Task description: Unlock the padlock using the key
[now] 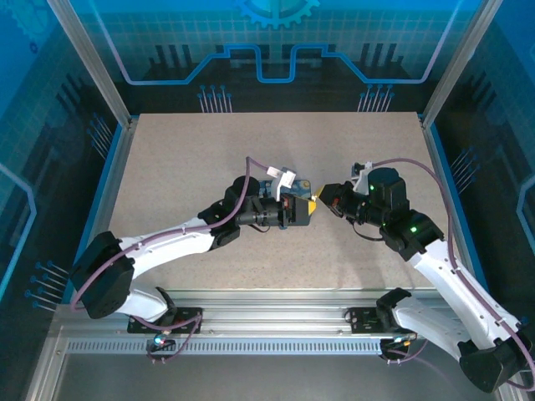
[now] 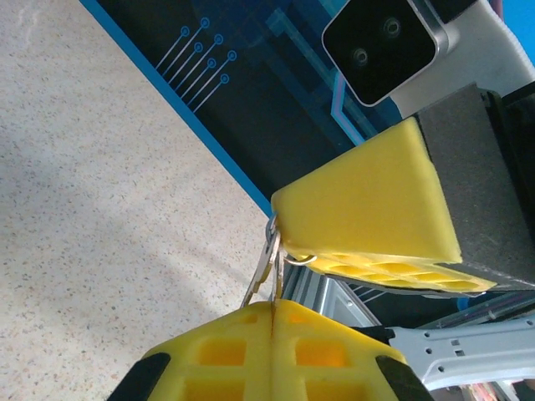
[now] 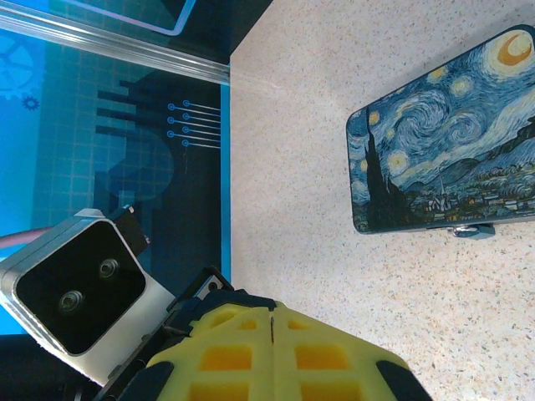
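Observation:
Two thin metal keys on a small ring span the gap between my two grippers above the table. My left gripper is shut on one key's lower end, which disappears into the seam between its yellow fingers. My right gripper is shut too. Its yellow fingers clamp the ring end of the keys from above. In the top view the left gripper and right gripper meet tip to tip at mid-table. The padlock is at the tin's edge.
A dark blue tin with a swirly painting print lies flat on the speckled table, just behind the left gripper. A small metal padlock sticks out at the tin's edge. Blue walls and aluminium posts ring the table.

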Controlling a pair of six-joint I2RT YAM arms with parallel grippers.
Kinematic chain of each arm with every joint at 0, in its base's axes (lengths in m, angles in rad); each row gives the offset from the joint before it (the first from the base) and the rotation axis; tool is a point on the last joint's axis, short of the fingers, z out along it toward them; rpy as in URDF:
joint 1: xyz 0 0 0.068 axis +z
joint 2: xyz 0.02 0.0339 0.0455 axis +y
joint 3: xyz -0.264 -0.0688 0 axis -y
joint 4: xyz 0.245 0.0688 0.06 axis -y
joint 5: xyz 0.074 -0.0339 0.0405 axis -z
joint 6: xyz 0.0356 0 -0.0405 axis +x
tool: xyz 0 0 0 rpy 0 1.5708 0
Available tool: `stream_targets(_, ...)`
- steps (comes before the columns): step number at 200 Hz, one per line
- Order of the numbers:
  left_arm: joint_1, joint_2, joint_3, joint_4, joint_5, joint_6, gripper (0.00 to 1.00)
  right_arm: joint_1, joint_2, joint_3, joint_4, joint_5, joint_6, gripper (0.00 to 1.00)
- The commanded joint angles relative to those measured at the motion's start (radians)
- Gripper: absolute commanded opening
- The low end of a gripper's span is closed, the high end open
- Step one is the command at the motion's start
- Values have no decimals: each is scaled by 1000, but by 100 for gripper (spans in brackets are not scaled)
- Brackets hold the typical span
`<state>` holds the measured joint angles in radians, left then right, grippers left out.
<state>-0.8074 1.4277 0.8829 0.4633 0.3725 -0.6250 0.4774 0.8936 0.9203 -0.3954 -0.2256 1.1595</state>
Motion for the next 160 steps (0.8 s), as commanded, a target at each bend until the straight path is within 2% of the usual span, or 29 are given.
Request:
stream_targets(1,3,-31,-4,-61,-39,35,10,3,-27,1,2,-7,-15,4)
stream_targets(21,3,-43,-14,-66,-44,43,11,0,-34,2,-9,-3,-22,4)
stream_targets(61,3,-50,-16,-70,-43,47,0,-3,-38,-3,-8,-12,-23,4)
stream_targets(118,7,-76,-9,-115,-46,68,0,-12,-49,-8,-39,9,-52,4)
stream_targets(160,12,-80,49,-257,-24,91,0,-33,-42,-35,-51,19,-96,15)
